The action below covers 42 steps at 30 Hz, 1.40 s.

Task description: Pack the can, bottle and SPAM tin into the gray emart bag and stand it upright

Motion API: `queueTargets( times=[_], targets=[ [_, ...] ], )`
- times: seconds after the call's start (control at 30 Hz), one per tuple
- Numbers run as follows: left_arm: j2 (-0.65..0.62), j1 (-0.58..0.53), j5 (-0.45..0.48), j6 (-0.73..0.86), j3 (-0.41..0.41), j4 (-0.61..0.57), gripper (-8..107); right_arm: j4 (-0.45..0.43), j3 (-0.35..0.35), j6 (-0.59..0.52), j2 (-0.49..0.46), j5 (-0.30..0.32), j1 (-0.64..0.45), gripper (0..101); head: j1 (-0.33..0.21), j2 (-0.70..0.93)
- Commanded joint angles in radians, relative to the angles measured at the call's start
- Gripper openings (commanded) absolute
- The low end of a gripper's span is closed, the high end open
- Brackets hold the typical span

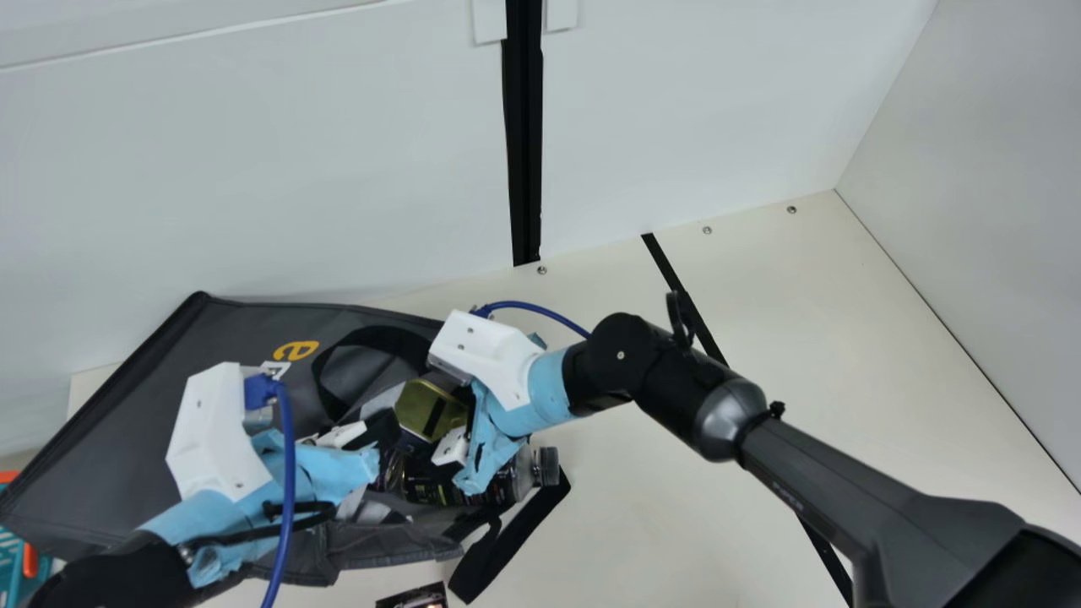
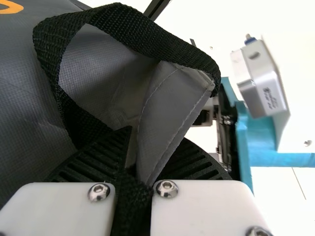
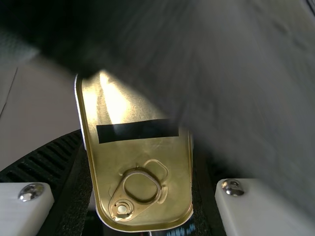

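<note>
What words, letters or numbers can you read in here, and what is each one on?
"e", in orange, on the gray bag.
Label of the bottle: too small to read.
Right arm: pale print, too small to read.
Camera on that arm's wrist: too small to read.
Dark item at the main view's bottom edge: unreadable.

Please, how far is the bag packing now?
Nothing looks surely finished: the bottle lies at the mouth of the bag, cap outside. The right end effector grips the SPAM tin; the left end effector holds the bag's edge. Remaining: packing both and raising the bag, which lies over. I cannot place the can.
</note>
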Motion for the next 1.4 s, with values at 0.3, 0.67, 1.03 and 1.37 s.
queueTargets(
  times=[0.3,0.67,1.03,1.37],
  targets=[
    [0.0,0.0,0.0,0.0,0.0,0.0,-8,0.0,-0.049,0.046,0.058,-0.036,0.031,10,-0.023,-0.001],
    [0.0,0.0,0.0,0.0,0.0,0.0,-8,-0.005,-0.065,0.064,0.074,-0.043,0.041,47,-0.023,-0.001],
    [0.0,0.0,0.0,0.0,0.0,0.0,-8,-0.004,-0.065,0.066,0.07,-0.041,0.042,83,-0.023,-0.001],
    [0.0,0.0,0.0,0.0,0.0,0.0,-8,-0.002,-0.055,0.056,0.056,-0.029,0.03,95,-0.023,-0.001]
  ],
)
